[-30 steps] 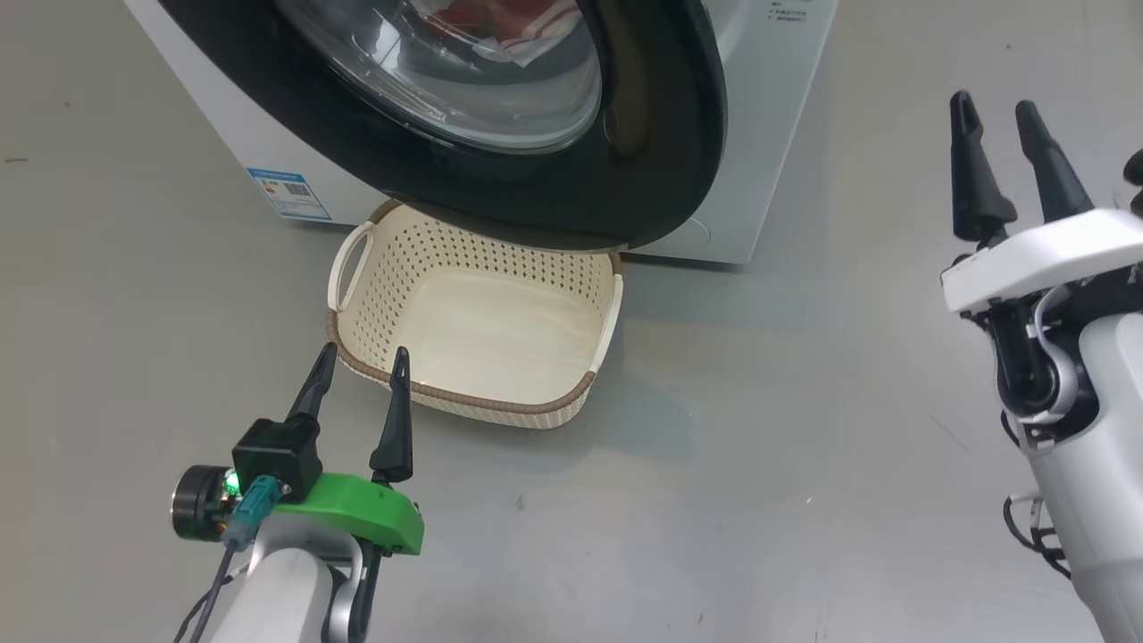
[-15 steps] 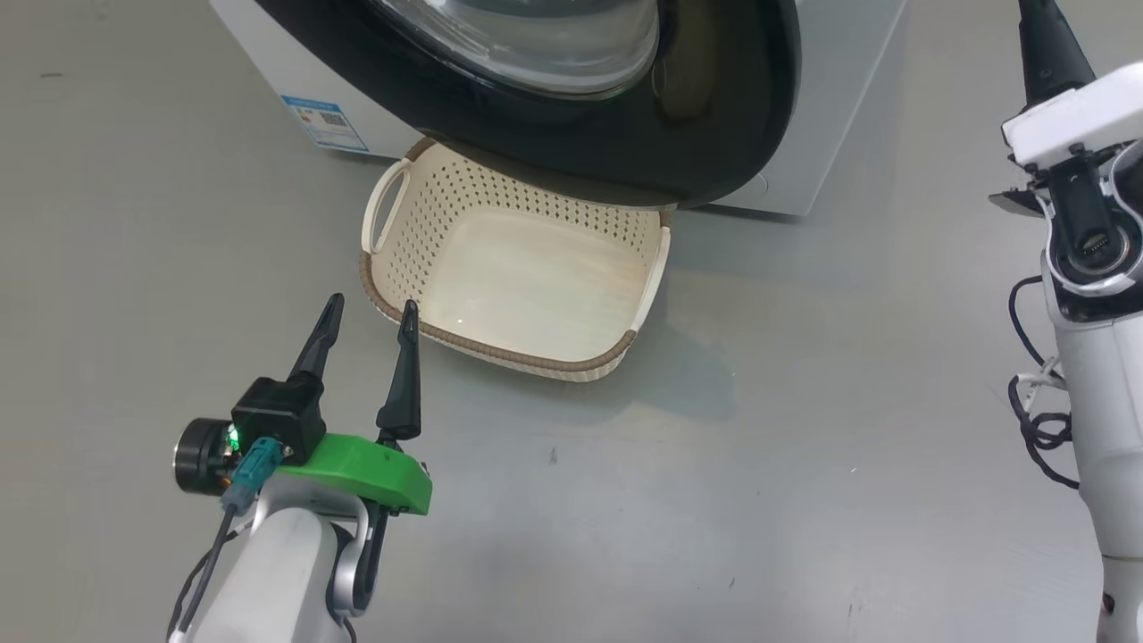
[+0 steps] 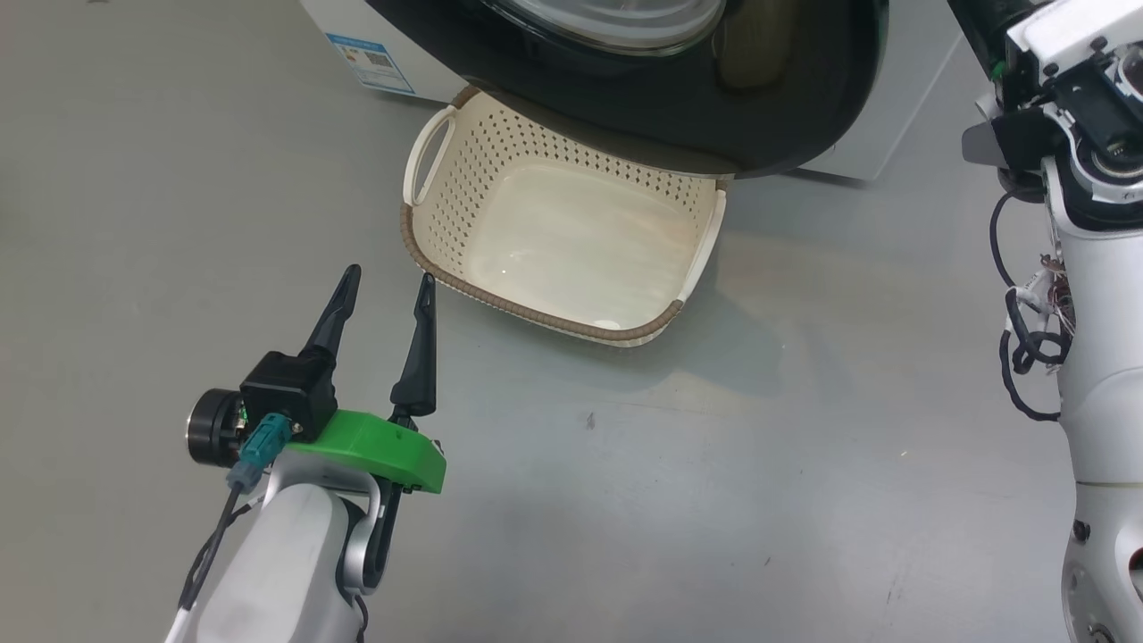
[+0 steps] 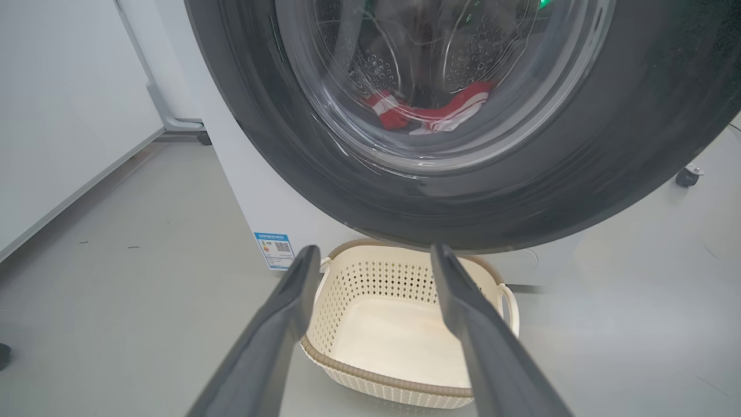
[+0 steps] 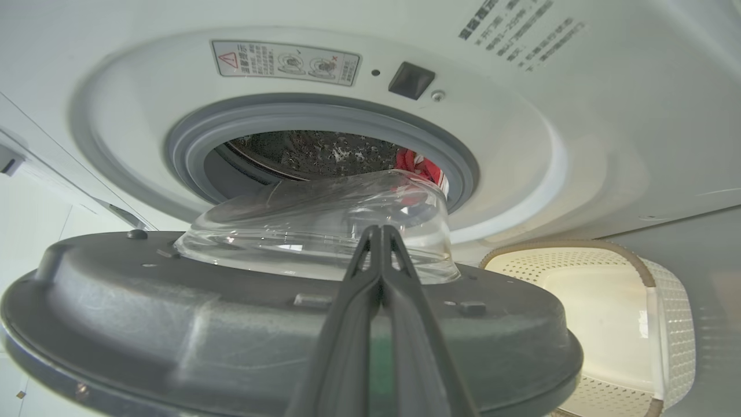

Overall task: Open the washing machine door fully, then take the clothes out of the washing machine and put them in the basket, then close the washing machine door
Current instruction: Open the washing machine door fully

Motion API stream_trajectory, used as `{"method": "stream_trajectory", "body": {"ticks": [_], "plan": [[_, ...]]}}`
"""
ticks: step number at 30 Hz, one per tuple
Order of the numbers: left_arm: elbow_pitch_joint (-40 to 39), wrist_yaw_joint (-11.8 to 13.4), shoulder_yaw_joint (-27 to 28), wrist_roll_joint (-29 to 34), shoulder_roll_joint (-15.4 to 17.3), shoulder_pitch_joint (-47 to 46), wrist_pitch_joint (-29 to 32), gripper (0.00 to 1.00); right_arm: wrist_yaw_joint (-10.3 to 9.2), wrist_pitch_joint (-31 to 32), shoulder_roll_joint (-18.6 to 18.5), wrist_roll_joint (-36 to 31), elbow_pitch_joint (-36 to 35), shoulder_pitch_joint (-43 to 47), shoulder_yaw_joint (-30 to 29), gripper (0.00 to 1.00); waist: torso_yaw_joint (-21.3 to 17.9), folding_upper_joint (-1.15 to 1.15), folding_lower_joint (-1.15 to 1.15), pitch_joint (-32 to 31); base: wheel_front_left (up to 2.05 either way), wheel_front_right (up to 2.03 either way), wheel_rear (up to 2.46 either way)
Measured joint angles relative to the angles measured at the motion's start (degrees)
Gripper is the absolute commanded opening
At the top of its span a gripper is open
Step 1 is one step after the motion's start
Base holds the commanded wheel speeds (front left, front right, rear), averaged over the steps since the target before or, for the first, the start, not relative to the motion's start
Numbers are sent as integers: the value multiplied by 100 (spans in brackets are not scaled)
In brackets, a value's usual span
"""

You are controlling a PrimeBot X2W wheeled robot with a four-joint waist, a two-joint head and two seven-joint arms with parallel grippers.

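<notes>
– left gripper (image 3: 390,273) in the head view?
– low on the left over the grey floor (image 3: 804,446), fingers spread with nothing between them, tips just short of the near rim of the basket (image 3: 536,314). the basket sits empty on the floor, its far end tucked under the washing machine door (image 3: 679,134). the right arm (image 3: 1103,295) rises along the right edge.
– and the left wrist view?
– the same spread fingers frame the basket. above it are the door's black rim and glass, and through the glass the clothes (image 4: 431,113), red and white, lie low inside the washing machine (image 4: 237,174). a blue label (image 4: 275,249) sits on its white front.
– right wrist view?
– right gripper (image 5: 379,231) has its fingers pressed together, nothing pinched. they point at the door's inner side, tips in front of the clear bowl; touching or not, i can't tell. the door stands ajar, bowl clear of the grey seal (image 5: 185,145). a bit of red cloth shows inside the opening, and the basket lies at the lower right.
</notes>
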Motion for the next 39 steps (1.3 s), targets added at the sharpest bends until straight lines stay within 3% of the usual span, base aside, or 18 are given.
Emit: {"method": "stream_trajectory", "body": {"ticks": [14,26,39], "plan": [[13,10,-42,-119,-11,-51,0,100,-210,916,66,534,497,-456,-110,0,170,0,0,72,0,0,0],[77,58,-123,-164,-19,-78,0,100,-222,1451,31,938,837,-447,-168,0,247,0,0,-103,0,0,0],[203,111,-100,-160,-19,-55,0,100,-223,2059,300,1257,1214,53,26,0,243,0,0,-521,0,0,0]]}}
